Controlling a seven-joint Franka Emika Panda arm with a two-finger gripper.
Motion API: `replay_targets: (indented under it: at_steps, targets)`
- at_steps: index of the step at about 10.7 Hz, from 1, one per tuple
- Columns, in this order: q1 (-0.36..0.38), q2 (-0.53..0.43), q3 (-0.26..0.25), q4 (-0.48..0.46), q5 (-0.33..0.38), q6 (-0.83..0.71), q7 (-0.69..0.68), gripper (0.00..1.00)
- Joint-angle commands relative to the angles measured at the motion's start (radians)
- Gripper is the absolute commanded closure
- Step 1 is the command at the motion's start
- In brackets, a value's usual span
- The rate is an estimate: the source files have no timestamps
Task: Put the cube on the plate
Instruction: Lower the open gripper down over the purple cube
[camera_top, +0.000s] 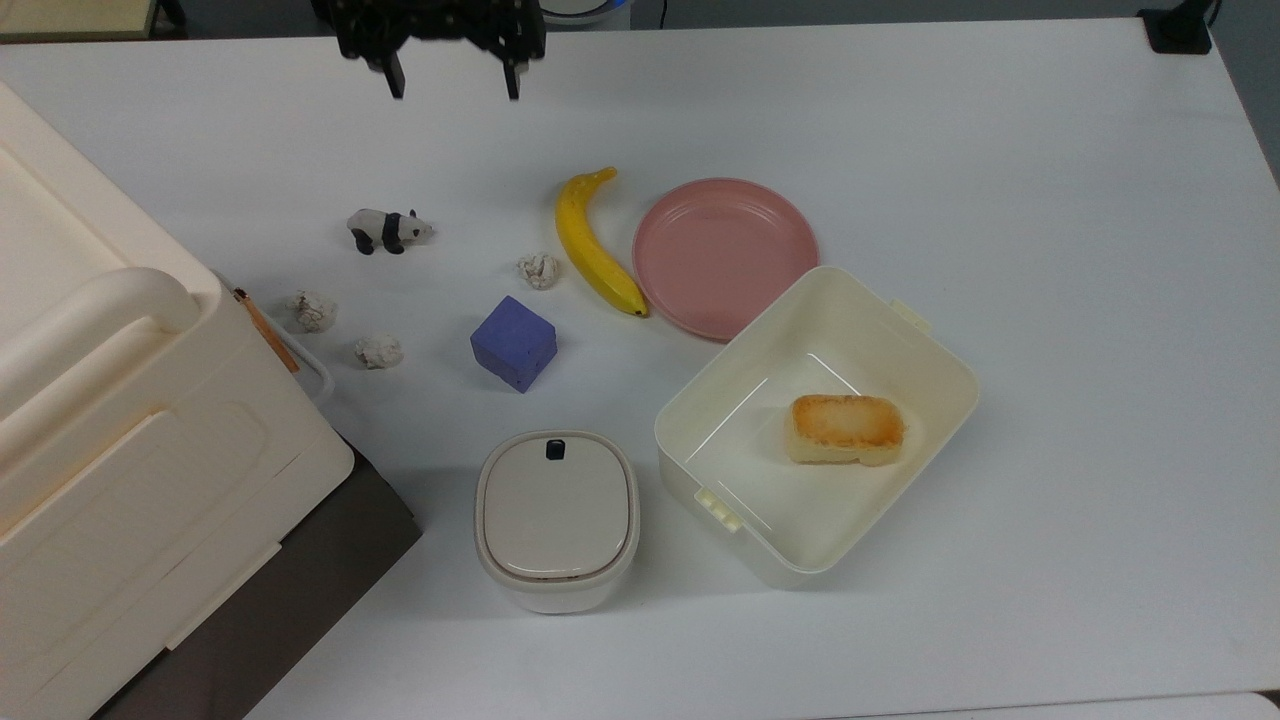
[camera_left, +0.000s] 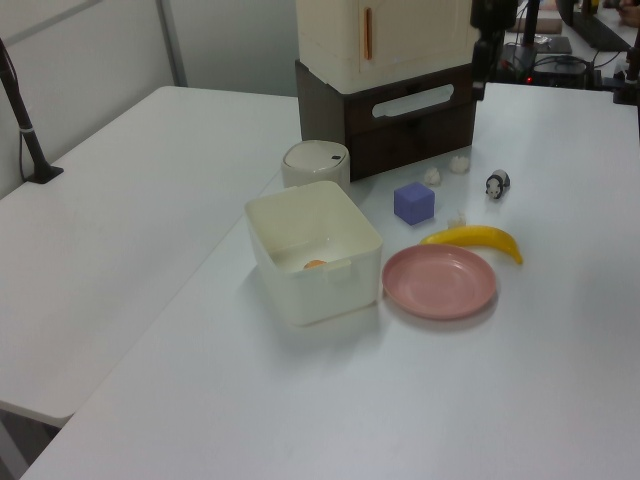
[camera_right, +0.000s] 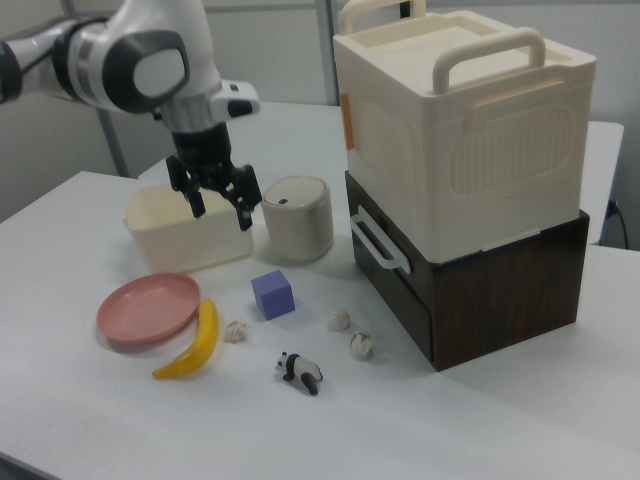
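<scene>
**Nothing moved yet: cube on the desk, plate empty**

By the look of things the task is at its very start. The cube sits on the white desk, apart from the plate, with the banana lying between them along the plate's rim. The plate holds nothing. The gripper hangs high above the desk, jaws spread and holding nothing; in the top view it is at the upper edge, well apart from the cube. All of it is left to do: come down on the cube, close, lift, carry it over the banana and set it on the plate.

The desk is smooth, plain white and well lit. Also on it: an open cream box touching the plate's edge, with a piece of bread inside; a lidded round bin; a toy panda; three crumpled paper balls near the cube; and a large cream case stacked on a dark brown drawer unit. A second white table and pale wall panels stand behind in the left view.
</scene>
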Motion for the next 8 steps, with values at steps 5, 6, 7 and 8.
replay_targets:
  at_steps: [5, 6, 7, 8]
  targets:
    - [0.032, 0.193, 0.006, -0.061, 0.004, 0.28, 0.657, 0.0]
    - [0.034, 0.216, 0.006, -0.058, 0.003, 0.325, 0.736, 0.0]
    - [0.041, 0.257, 0.006, -0.056, -0.008, 0.388, 0.821, 0.0]
    - [0.058, 0.295, 0.006, -0.047, -0.015, 0.424, 0.863, 0.0]
